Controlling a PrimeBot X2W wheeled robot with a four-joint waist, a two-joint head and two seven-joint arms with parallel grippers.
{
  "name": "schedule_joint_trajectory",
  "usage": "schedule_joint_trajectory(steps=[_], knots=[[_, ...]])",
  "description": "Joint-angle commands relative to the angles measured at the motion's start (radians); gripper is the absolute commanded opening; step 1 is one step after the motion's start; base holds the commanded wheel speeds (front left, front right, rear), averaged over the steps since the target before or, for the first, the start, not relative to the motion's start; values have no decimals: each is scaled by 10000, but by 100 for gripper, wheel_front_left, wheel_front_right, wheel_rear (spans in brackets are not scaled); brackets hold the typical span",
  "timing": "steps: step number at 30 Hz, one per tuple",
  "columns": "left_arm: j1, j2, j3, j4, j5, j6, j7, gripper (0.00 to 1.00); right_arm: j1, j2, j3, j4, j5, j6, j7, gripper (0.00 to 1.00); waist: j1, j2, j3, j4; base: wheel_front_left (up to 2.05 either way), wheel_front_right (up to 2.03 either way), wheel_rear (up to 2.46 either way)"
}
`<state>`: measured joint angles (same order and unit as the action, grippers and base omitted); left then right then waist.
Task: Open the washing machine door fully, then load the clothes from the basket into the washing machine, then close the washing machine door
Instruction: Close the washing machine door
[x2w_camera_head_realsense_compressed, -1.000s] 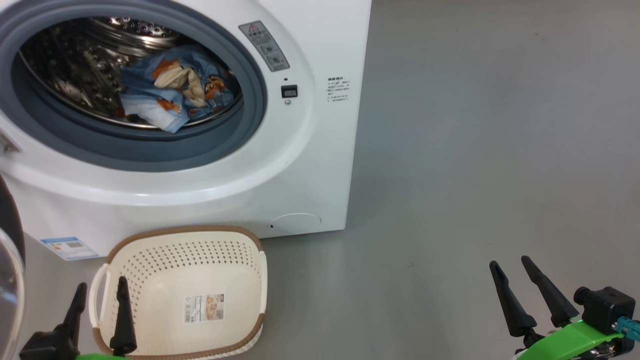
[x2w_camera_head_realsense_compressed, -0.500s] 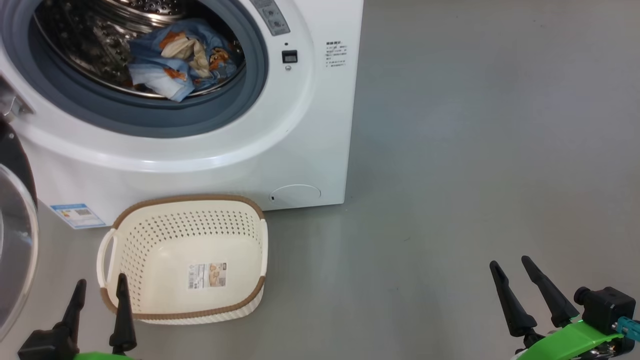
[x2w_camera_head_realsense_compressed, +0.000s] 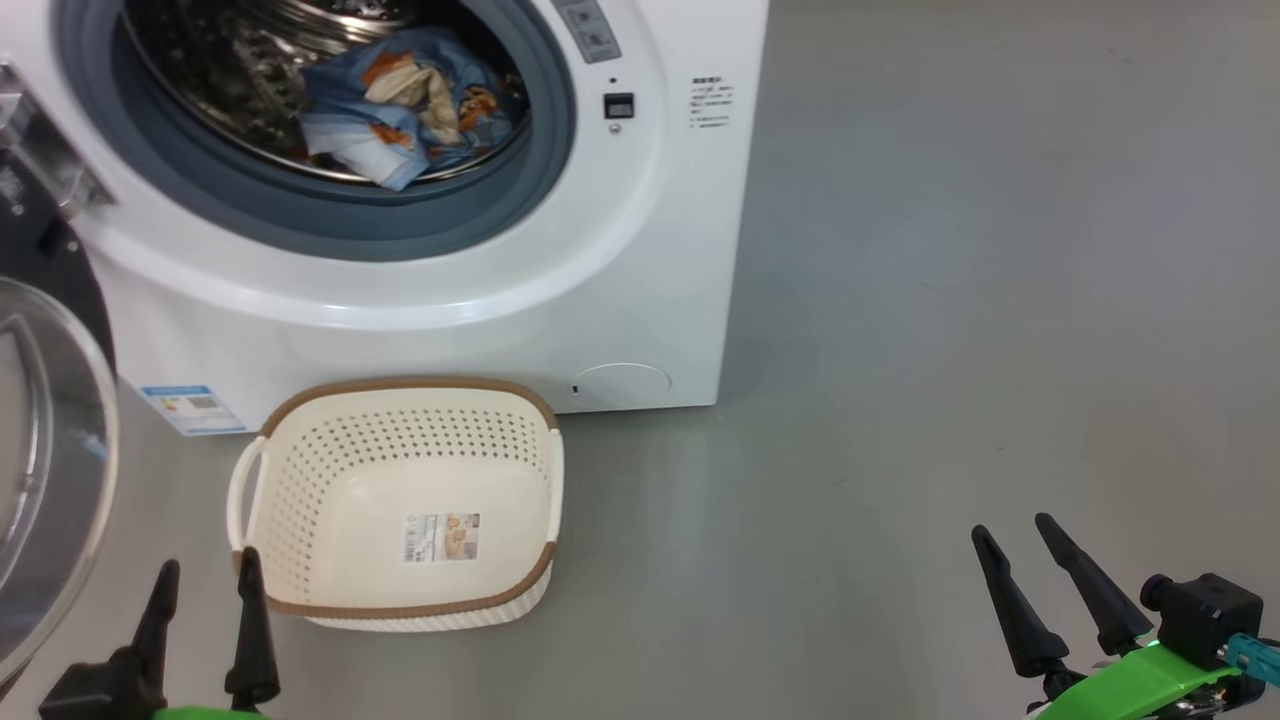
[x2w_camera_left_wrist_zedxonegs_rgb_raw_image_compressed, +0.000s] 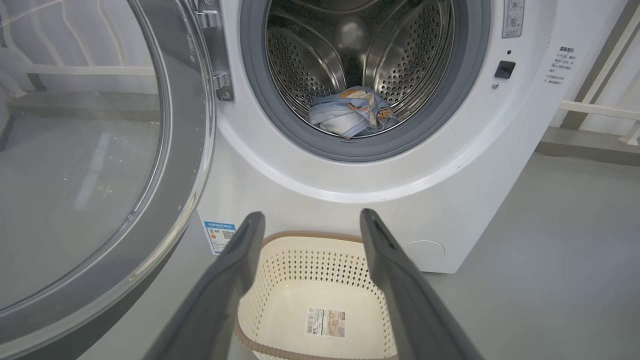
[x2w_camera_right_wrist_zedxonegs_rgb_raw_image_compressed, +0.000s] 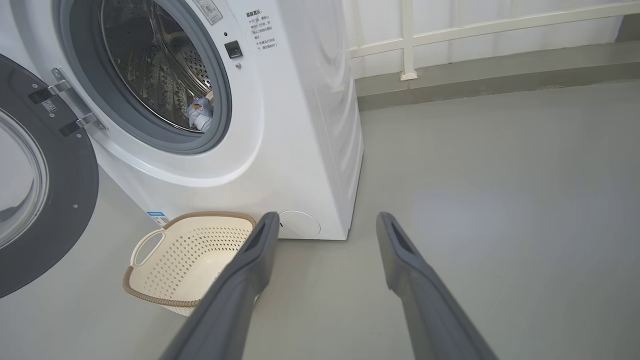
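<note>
We find the clothes (x2w_camera_head_realsense_compressed: 410, 95) as a small blue printed bundle lying on the bottom of the steel drum (x2w_camera_left_wrist_zedxonegs_rgb_raw_image_compressed: 400, 55), just behind the grey gasket (x2w_camera_head_realsense_compressed: 330, 215) of the washing machine (x2w_camera_head_realsense_compressed: 450, 320). The door (x2w_camera_left_wrist_zedxonegs_rgb_raw_image_compressed: 100, 150) stands swung open on its hinge at the machine's left side. The basket (x2w_camera_head_realsense_compressed: 400, 384) sits upright on the grey floor (x2w_camera_head_realsense_compressed: 950, 300), just in front of the machine's base and below the opening, with a paper label (x2w_camera_head_realsense_compressed: 441, 537) on its bottom. The left gripper (x2w_camera_head_realsense_compressed: 208, 560) hangs near the basket's near left corner, fingers apart and holding nothing. The right gripper (x2w_camera_head_realsense_compressed: 1012, 526) hangs well to the right over the floor, fingers likewise apart and holding nothing.
</note>
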<state>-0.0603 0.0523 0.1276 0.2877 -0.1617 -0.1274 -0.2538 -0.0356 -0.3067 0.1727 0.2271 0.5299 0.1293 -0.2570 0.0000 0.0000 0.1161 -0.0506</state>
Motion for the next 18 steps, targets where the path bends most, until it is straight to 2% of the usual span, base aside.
schedule_joint_trajectory(steps=[1, 10, 18], knots=[[91, 94, 332, -297, -105, 10, -80, 100, -2, -246, 210, -265, -43, 14, -48, 100, 0, 0, -7, 251, 0, 0, 0], [380, -5, 224, -530, -537, 233, -80, 100, -351, -424, 812, -182, -27, 14, -48, 100, 0, 0, 65, 1459, 0, 0, 0], [486, -17, -40, -651, -1093, 676, -80, 100, -853, -695, 1385, -37, 45, 14, -48, 100, 0, 0, 148, 2857, 0, 0, 0]])
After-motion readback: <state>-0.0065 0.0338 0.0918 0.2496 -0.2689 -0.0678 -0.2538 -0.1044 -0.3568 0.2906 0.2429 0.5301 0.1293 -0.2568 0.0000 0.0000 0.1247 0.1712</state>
